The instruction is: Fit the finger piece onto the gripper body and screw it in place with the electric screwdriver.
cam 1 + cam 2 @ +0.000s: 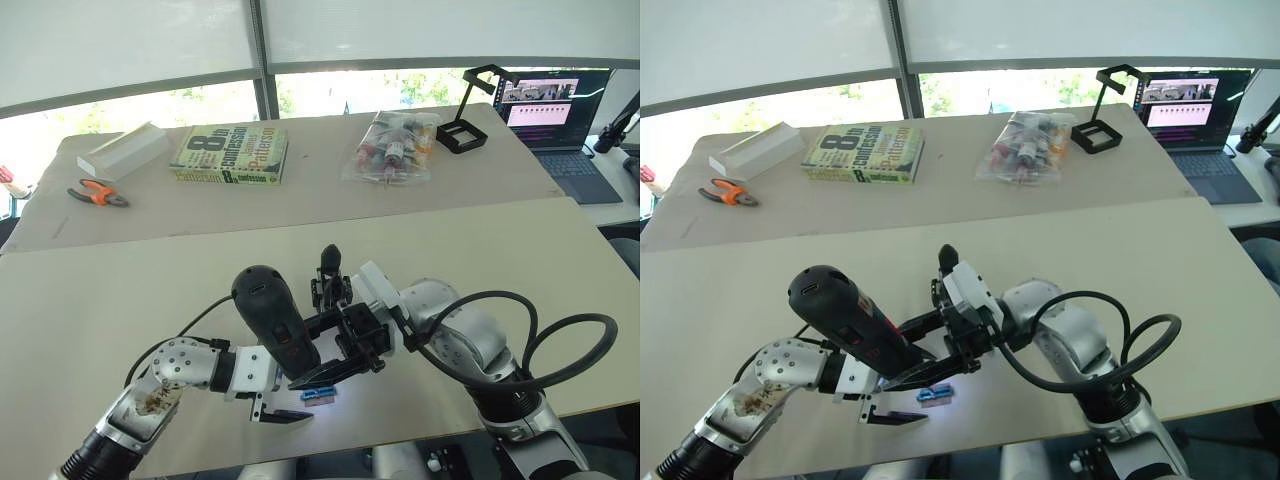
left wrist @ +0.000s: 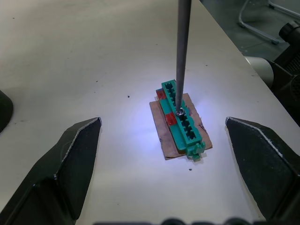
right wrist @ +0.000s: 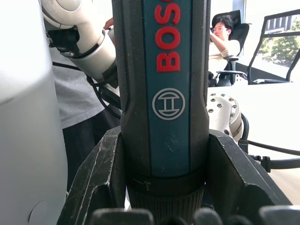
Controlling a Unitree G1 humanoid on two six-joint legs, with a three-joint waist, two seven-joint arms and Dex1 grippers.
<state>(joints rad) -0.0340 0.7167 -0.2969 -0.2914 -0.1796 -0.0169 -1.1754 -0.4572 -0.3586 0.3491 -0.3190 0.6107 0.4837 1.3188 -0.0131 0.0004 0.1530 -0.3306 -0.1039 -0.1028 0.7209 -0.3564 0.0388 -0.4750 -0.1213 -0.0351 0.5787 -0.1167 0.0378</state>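
In the left wrist view, screwdriver bit on green block.

On the near tabletop, the gripper body stands behind the electric screwdriver. On the far tabletop, pliers lie left, a book middle, a laptop right.

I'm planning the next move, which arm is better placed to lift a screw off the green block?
Right. The right pincer grips the screwdriver, whose bit tip sits on the block. The left pincer hangs open and empty.
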